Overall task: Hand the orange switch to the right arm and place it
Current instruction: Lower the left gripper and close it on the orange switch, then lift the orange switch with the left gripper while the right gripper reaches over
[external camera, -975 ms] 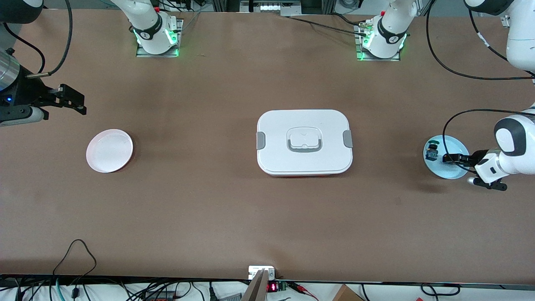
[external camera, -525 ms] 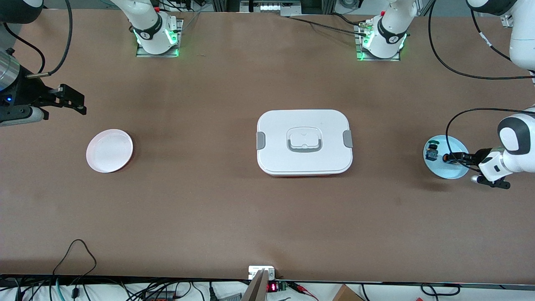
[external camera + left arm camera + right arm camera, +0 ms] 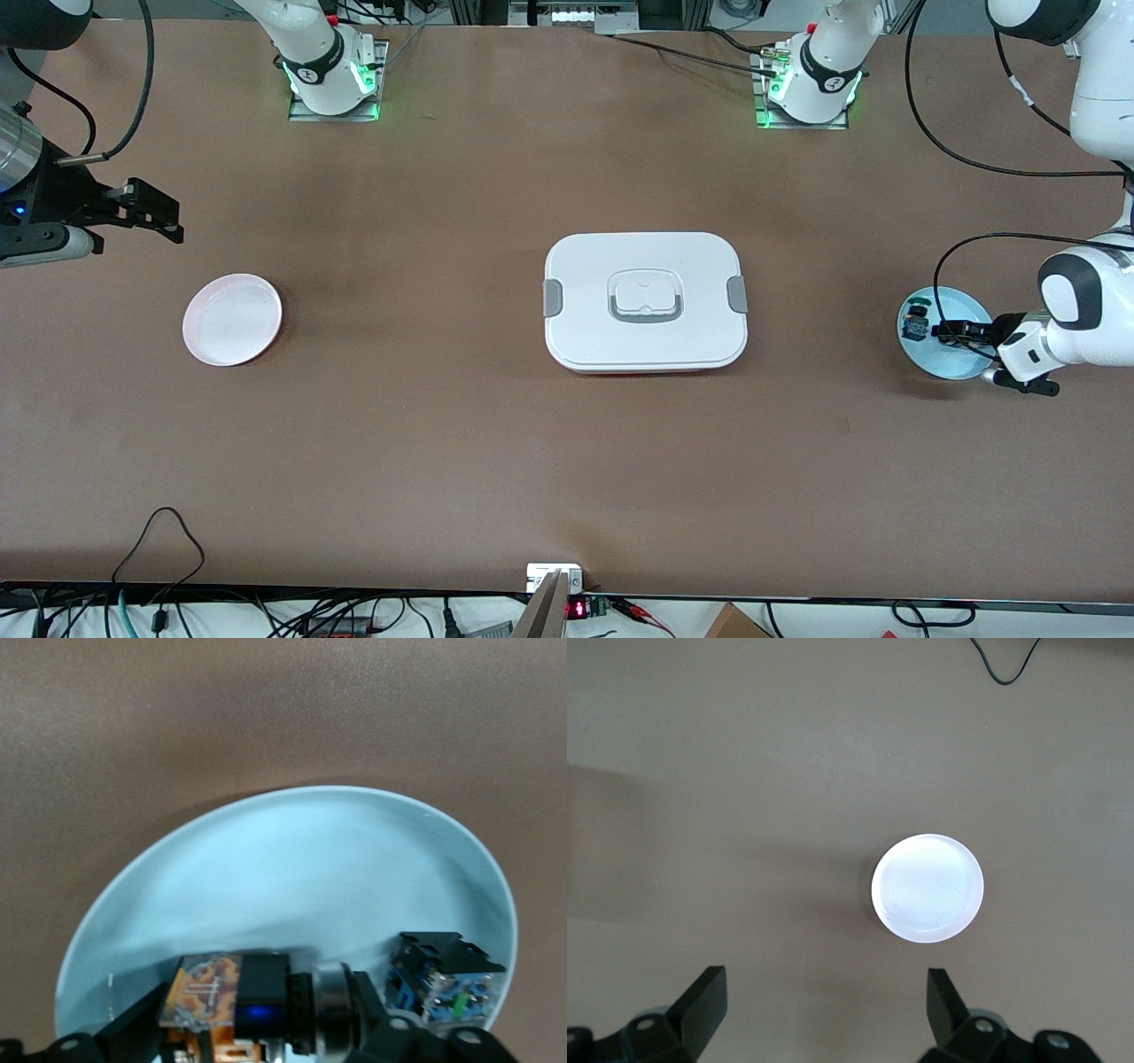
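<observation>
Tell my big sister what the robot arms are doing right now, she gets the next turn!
Left hand: low on the light blue plate at the left arm's end of the table, one finger on each side of the orange switch. I can't tell whether it has gripped yet.
Right hand: open, waiting in the air above the table, near the white plate at the right arm's end.
The blue-green component sits beside the switch on the same plate. A closed white box sits mid-table.
Done: the left hand has reached the switch.
Left: lift it, pass it to the right hand, then place it.
</observation>
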Controlling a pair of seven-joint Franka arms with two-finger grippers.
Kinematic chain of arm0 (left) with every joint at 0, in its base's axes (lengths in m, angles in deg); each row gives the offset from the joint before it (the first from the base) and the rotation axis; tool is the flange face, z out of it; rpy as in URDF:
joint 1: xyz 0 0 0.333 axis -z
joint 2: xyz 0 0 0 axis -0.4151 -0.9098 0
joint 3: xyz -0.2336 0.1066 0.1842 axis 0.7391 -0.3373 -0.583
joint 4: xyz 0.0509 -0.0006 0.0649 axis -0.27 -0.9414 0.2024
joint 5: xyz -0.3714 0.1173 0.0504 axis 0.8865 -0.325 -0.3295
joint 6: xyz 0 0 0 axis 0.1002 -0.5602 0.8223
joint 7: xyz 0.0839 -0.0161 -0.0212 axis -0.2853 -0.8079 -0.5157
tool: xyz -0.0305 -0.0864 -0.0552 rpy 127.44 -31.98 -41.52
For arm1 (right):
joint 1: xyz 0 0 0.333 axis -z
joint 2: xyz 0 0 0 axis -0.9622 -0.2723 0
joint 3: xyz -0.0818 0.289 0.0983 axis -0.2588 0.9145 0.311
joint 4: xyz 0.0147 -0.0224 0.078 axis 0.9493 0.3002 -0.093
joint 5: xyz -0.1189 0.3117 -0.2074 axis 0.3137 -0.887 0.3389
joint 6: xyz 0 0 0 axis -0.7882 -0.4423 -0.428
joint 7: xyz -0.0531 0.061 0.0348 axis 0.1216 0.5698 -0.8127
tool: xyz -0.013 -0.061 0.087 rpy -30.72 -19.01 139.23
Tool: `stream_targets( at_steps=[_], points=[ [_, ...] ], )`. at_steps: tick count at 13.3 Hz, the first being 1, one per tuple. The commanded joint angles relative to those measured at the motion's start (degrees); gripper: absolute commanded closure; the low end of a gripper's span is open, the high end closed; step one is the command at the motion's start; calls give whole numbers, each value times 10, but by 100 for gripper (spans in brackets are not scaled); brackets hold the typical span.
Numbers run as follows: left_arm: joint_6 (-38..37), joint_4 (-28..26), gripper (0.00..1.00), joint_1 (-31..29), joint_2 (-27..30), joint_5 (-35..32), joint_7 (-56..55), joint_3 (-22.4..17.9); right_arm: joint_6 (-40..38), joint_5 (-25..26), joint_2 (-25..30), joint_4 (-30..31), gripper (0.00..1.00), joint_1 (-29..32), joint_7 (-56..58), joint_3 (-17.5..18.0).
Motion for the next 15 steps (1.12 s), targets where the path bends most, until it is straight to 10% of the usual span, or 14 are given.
stream_targets(
  at_steps=[1,8,15],
  points=[
    [1,2,36,-1,0,-1,5,5,-3,3,-4,-13,0,-10,-8,1],
    [-26,28,56,-1,23,-4,9,11,-3,3,-4,-13,0,-10,-8,1],
    [-320,179,64,62,69,6,-4,21,-2,2,-5,-26,0,-12,-7,2]
  ],
)
